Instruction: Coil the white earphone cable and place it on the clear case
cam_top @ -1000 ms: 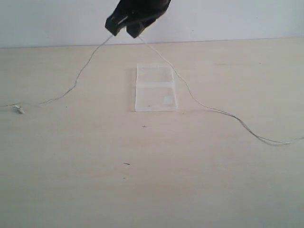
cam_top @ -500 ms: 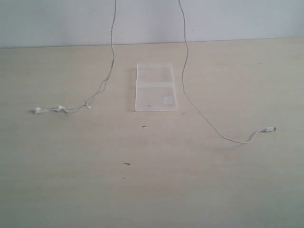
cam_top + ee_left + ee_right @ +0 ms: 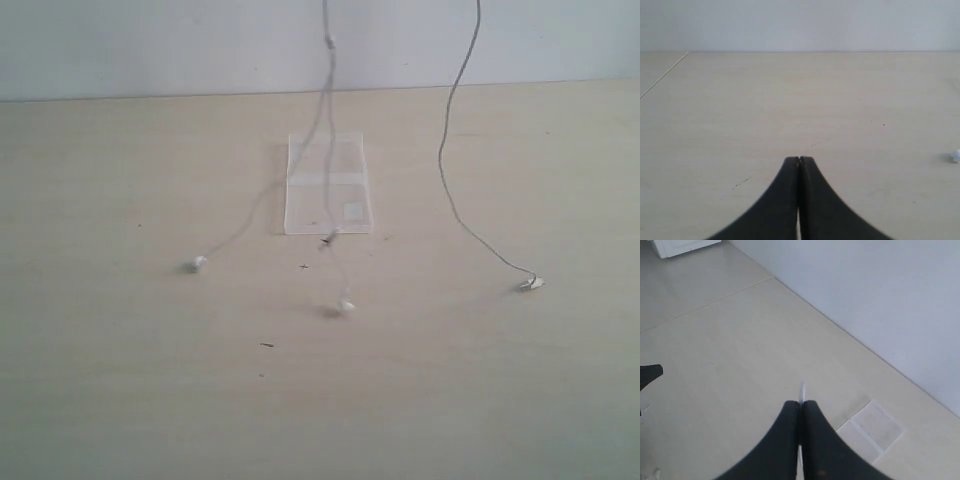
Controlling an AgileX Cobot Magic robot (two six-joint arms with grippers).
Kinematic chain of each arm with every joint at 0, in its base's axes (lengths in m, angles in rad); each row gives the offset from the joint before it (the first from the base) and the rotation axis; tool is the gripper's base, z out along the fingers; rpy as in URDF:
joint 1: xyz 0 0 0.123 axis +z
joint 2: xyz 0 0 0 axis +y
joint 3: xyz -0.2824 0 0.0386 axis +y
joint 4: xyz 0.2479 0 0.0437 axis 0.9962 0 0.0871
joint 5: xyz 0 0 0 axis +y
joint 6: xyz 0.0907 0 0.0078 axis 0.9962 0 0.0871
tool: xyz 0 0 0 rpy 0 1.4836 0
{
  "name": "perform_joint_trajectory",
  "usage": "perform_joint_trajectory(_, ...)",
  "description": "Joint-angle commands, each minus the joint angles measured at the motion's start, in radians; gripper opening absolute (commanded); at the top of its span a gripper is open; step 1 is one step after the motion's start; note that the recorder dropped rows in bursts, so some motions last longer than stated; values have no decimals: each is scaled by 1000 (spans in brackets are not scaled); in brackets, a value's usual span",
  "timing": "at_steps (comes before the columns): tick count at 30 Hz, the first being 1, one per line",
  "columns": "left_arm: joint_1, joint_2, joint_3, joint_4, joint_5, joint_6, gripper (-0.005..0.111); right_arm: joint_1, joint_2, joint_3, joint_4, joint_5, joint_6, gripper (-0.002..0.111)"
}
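Note:
The white earphone cable (image 3: 446,125) hangs in two strands from above the top of the exterior view. One earbud (image 3: 195,264) lies left of the clear case (image 3: 326,190), the other earbud (image 3: 345,306) in front of it. The plug (image 3: 530,283) rests on the table at the right. High over the case (image 3: 872,427), my right gripper (image 3: 801,402) is shut on the cable, and a short white stub (image 3: 801,389) pokes past its tips. My left gripper (image 3: 799,159) is shut low over the table. Neither gripper shows in the exterior view.
The pale wooden table (image 3: 150,380) ends at a white wall (image 3: 120,50) behind the case. A small white bit (image 3: 955,156) lies at the edge of the left wrist view. A dark tip (image 3: 650,374) shows at the edge of the right wrist view.
The gripper holding the cable rose out of the exterior view. The cable lifted with it; both earbuds slid right toward the case and the plug slid left.

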Motion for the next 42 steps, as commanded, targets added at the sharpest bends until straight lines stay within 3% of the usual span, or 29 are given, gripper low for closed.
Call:
perform_joint_trajectory(1, -5, -4, 3, 0, -3, 0, 0, 2, -35, 0, 17, 2, -49, 0)
perform_joint_trajectory(23, -5, -4, 3, 0, -3, 0, 0, 2, -99, 0, 144, -241, -194, 0)
perform_joint_trajectory(42, -5, -4, 3, 0, -3, 0, 0, 2, -101, 0, 200, -246, -229, 0)
